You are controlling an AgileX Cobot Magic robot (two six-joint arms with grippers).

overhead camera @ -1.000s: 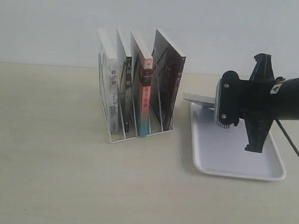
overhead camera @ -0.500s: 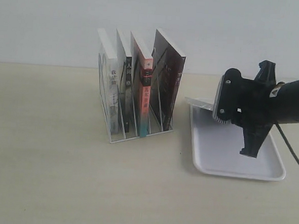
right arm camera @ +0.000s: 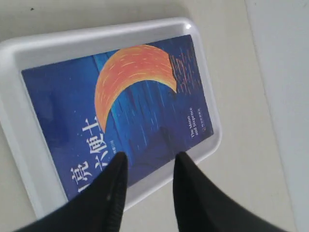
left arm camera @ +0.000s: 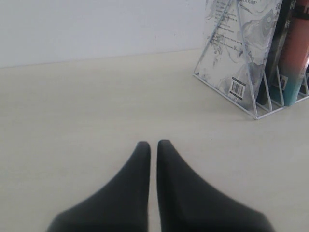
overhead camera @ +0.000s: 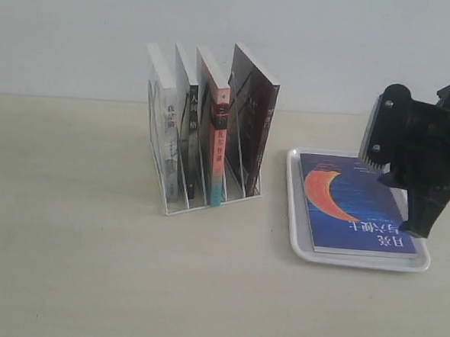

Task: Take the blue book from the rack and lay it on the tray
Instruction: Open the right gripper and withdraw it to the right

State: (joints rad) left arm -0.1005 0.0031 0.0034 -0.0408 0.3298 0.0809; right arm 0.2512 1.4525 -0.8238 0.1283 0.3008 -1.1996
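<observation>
Pale wooden table [overhead camera: 67,243] under a white wall: blue book [overhead camera: 356,211] now lying in the tray [overhead camera: 297,245]

The blue book is lying flat and cover-up inside the tray, its orange crescent and white characters showing, its edges sitting within the low rim. That placement is what the task asks for, so the job is looking essentially done. The right gripper [right arm camera: 147,162] is moving above the book's near edge with its jaws standing apart and nothing between them. I judge it is pulling away because it is letting go and needs a clear path upward. The left gripper [left arm camera: 153,145] is resting low over bare table, jaws pressed together on nothing, well apart from the rack [overhead camera: 165,203]. It seems to be keeping out of the way, since one arm is enough for a thin paperback. The rack is holding four other books upright, among them the red-and-teal-spined book [overhead camera: 219,145] and the black-covered book [overhead camera: 250,132].

Compared with half a second ago, the tray is no longer bare. Then the book was showing only as a thin pale sliver, gripped edge-on over the tray's far end; now its whole cover is facing up. The right gripper is sitting higher and further right in the exterior view, and the rack and its books are standing unchanged
</observation>
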